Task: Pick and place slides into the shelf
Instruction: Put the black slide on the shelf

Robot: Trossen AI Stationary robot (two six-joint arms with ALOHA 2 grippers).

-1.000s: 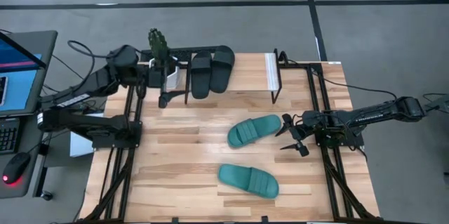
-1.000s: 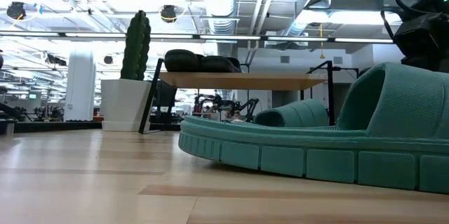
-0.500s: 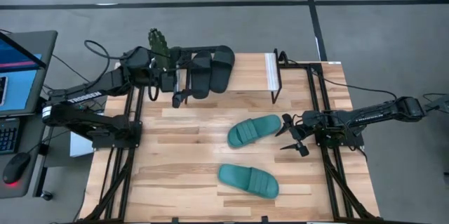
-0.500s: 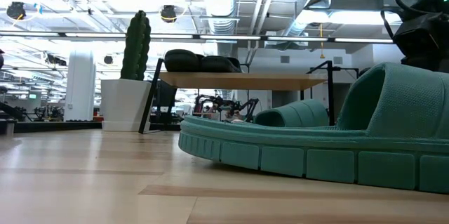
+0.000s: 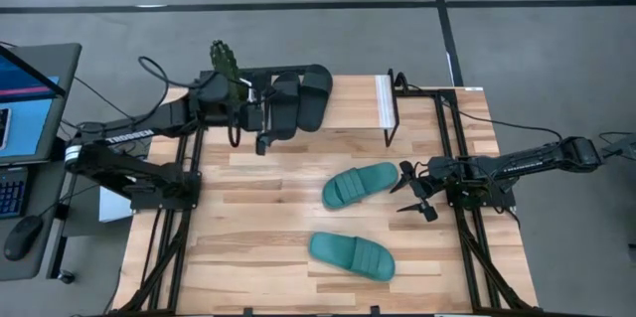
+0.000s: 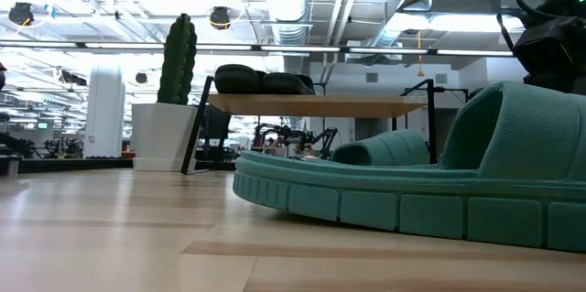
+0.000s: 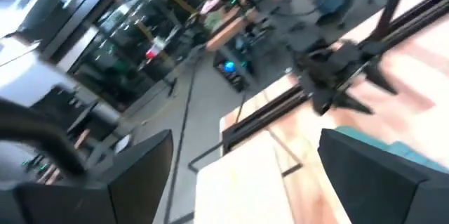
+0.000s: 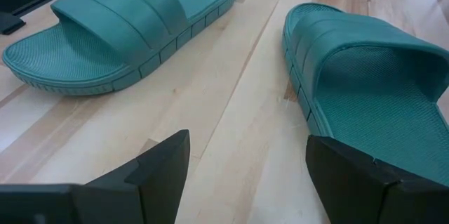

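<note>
Hovering just beside the two black slides [image 5: 301,100] on the shelf [image 5: 353,101], the left gripper [image 5: 260,130] gapes empty. Facing the near teal slide [image 5: 359,184] on the tabletop [image 5: 258,218], the right gripper [image 5: 415,190] is partly open, empty.

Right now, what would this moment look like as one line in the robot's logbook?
black slides: on shelf | teal slides: on table | left gripper: beside shelf, open | right gripper: near teal slide, open

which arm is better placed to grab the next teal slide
The right. Its gripper sits open beside the nearer teal slide, fingers facing both teal slides in its wrist view. The left gripper is up at the shelf by the black slides, farther off.
</note>
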